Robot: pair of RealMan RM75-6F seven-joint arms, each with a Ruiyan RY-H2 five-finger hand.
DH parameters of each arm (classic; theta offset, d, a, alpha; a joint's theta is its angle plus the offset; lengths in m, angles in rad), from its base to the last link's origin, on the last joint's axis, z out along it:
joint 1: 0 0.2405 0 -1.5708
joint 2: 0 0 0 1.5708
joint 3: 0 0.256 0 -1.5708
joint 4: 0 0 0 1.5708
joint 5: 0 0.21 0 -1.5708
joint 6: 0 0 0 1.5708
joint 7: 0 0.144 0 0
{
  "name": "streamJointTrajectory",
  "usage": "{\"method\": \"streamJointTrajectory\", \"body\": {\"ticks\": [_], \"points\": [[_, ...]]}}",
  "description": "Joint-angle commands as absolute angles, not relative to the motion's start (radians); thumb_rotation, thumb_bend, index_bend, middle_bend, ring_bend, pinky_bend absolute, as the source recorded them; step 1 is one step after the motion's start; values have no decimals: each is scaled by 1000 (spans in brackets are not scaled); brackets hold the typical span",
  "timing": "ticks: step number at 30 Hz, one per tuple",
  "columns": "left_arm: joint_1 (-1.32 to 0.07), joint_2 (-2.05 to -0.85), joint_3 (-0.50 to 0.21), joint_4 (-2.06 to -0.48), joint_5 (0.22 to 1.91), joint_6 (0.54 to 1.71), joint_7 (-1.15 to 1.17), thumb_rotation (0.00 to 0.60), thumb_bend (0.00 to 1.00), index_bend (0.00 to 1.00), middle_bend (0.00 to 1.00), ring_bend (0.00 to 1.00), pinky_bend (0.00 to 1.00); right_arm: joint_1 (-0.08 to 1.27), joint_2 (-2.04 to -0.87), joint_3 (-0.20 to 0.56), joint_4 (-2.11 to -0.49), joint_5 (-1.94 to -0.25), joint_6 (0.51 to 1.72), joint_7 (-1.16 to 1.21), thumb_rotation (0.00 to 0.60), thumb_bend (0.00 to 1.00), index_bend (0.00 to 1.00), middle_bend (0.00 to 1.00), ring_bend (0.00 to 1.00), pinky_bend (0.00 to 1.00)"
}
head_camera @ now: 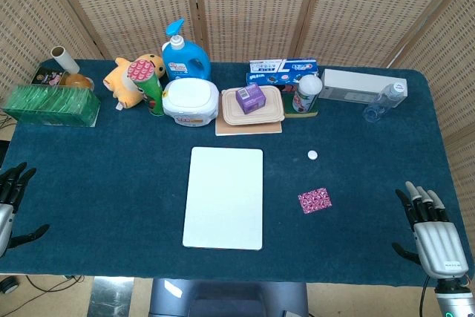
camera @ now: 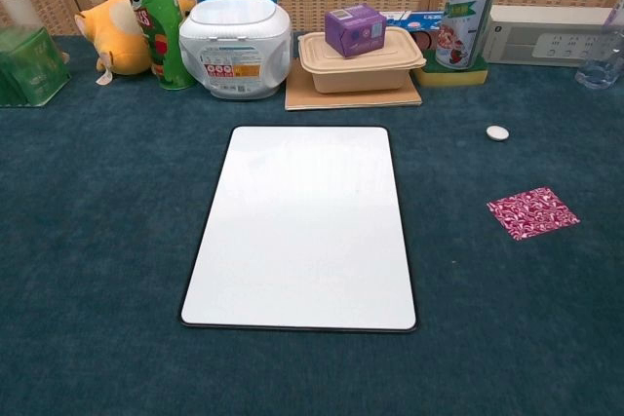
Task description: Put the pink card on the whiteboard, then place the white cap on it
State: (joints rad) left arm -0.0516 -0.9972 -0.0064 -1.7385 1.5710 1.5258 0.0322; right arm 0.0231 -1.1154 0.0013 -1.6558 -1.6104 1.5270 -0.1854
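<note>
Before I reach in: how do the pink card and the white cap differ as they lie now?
The pink card is flat, four-cornered and patterned; the white cap is small, round and plain. The card lies nearer the robot, the cap farther back. Both rest on the blue cloth right of the whiteboard, touched by neither hand.

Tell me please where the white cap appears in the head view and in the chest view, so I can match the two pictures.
Head view: the white cap lies on the blue cloth right of centre, behind the pink card.
Chest view: the cap is at the upper right, again behind the card.
Shared landmark: the whiteboard, to the left of the cap in both views.
</note>
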Motion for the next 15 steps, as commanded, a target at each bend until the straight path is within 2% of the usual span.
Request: {"method": "streamJointTrajectory", "body": {"ticks": [1,9,15], "points": [[-53,-996,-7,-1739,1570,1523,30,600,84,0,0,0,75,25,-1119,0,-1654,-1607,1519,-190,600,1,54,0,0,0],[-49,-991,-15,-1741,1559,1535,6,600,83,0,0,0,75,41,-1132,0,-1647,-1596,1484,-195,600,1,74,1,0,0],[-55,-989,-21,-1742,1553,1529,-1,600,84,0,0,0,75,110,-1158,7,-1634,-1559,1349,-146,600,68,137,8,0,0]]}}
